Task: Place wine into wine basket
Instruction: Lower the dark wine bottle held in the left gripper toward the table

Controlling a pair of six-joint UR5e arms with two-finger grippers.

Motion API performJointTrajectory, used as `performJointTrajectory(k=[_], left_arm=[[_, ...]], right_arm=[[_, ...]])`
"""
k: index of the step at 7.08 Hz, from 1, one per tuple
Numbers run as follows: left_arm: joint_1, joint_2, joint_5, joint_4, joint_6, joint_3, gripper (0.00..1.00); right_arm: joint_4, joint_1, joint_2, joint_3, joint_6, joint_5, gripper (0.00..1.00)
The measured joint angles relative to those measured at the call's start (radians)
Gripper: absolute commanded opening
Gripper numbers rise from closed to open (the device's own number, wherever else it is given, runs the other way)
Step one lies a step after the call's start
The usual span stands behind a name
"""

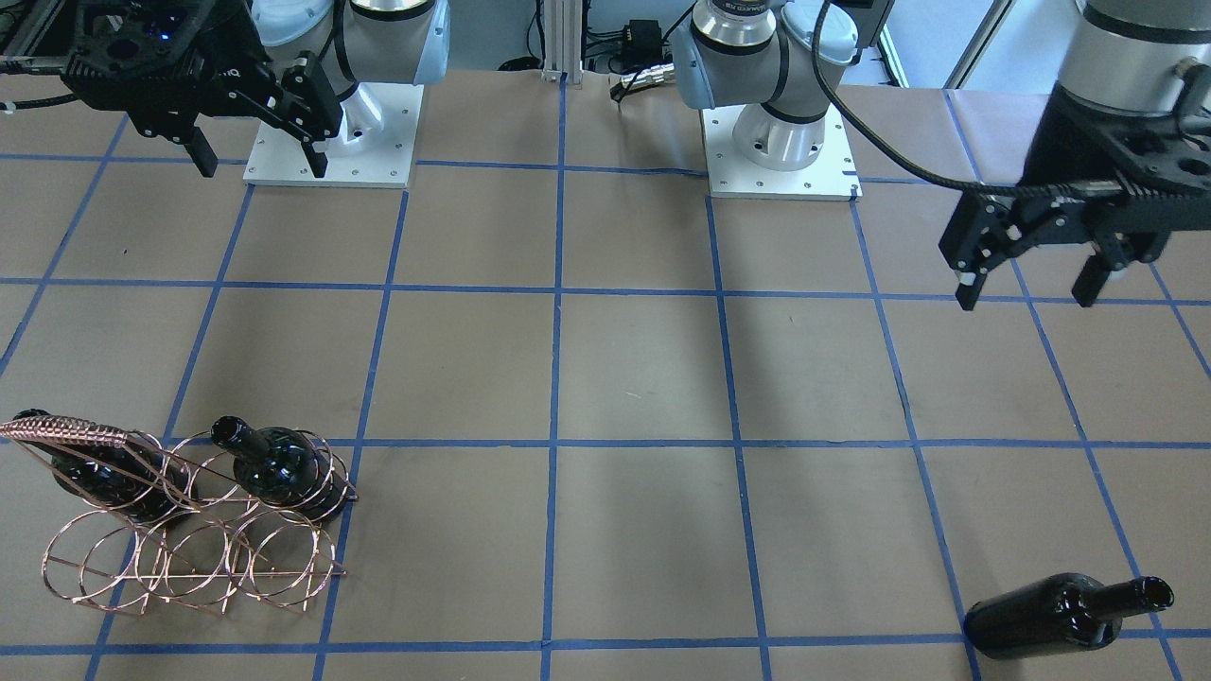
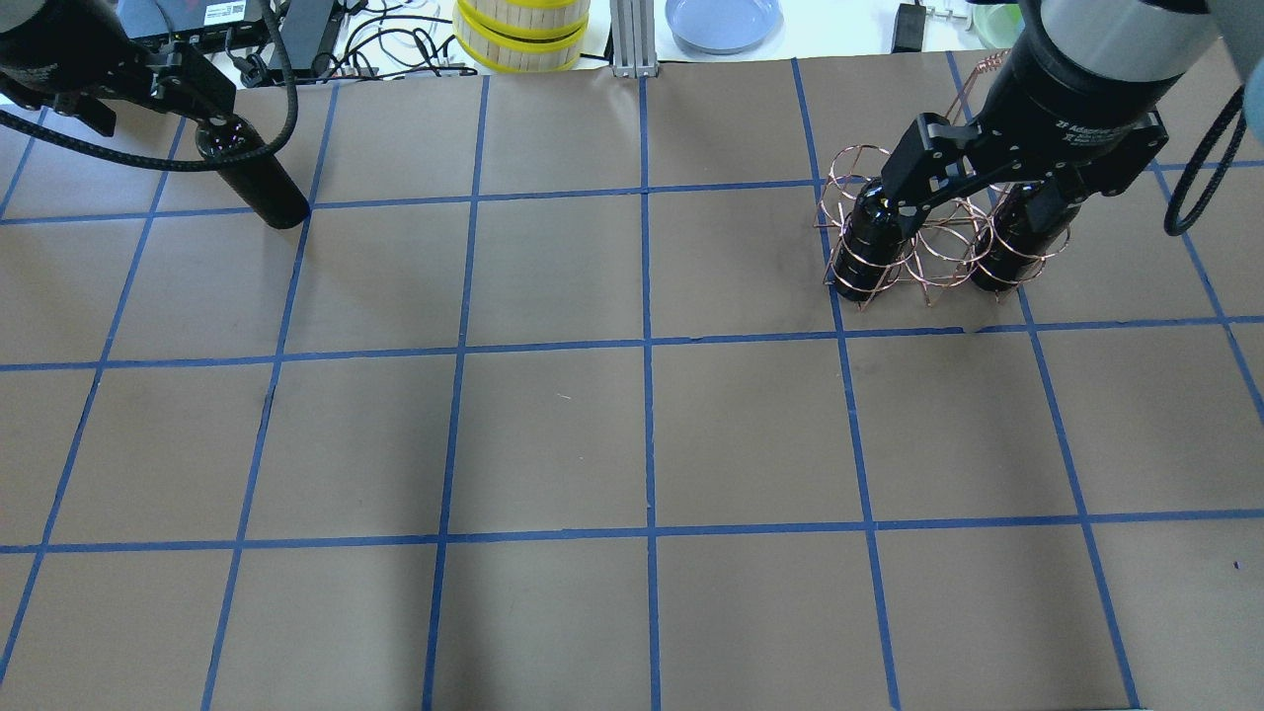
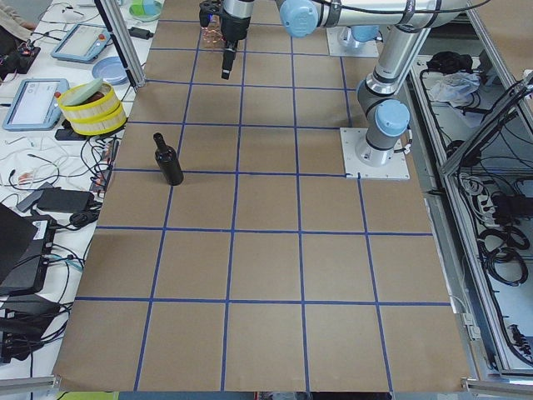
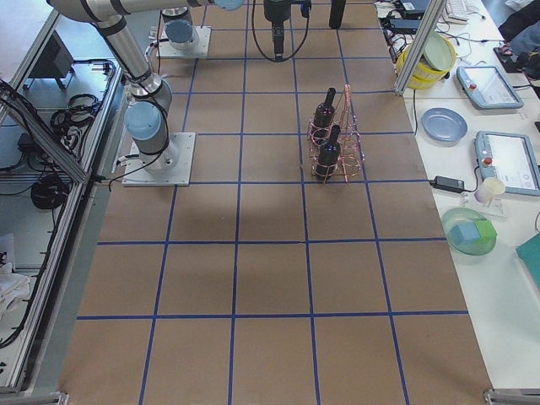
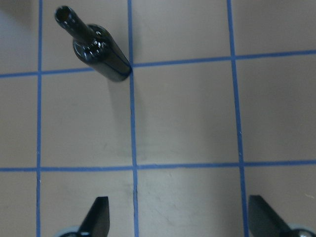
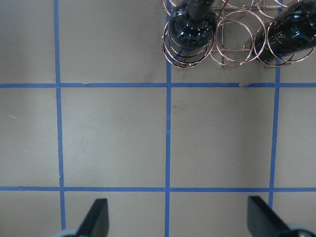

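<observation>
My left claw (image 5: 180, 219) hangs released over the bench (image 5: 197, 123). The glossy black glass wine bottle (image 5: 101, 57) stands upright ahead, well apart from it. My right claw (image 6: 177, 219) is released beside the copper wire basket (image 1: 194, 553).

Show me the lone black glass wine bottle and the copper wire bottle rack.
lone black glass wine bottle (image 1: 1036, 620), front-facing view, on its body.
copper wire bottle rack (image 1: 66, 432), front-facing view, on its twisted handle bar.
</observation>
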State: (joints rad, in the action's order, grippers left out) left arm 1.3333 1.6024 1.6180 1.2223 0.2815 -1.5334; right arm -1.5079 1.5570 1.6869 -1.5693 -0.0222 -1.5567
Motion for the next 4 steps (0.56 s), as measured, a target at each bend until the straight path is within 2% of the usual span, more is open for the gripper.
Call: performJointTrajectory(k=[2, 4], left_arm=[[-0.107, 0.081, -0.116, -0.164, 0.058, -0.001, 0.97], [-0.185, 0.168, -0.236, -0.222, 0.074, 0.003, 0.99]], right_arm=[[0.0, 0.0, 0.001, 0.0, 0.003, -0.005, 1.0], [-0.001, 0.0, 0.004, 0.0, 0.008, -0.006, 1.0]])
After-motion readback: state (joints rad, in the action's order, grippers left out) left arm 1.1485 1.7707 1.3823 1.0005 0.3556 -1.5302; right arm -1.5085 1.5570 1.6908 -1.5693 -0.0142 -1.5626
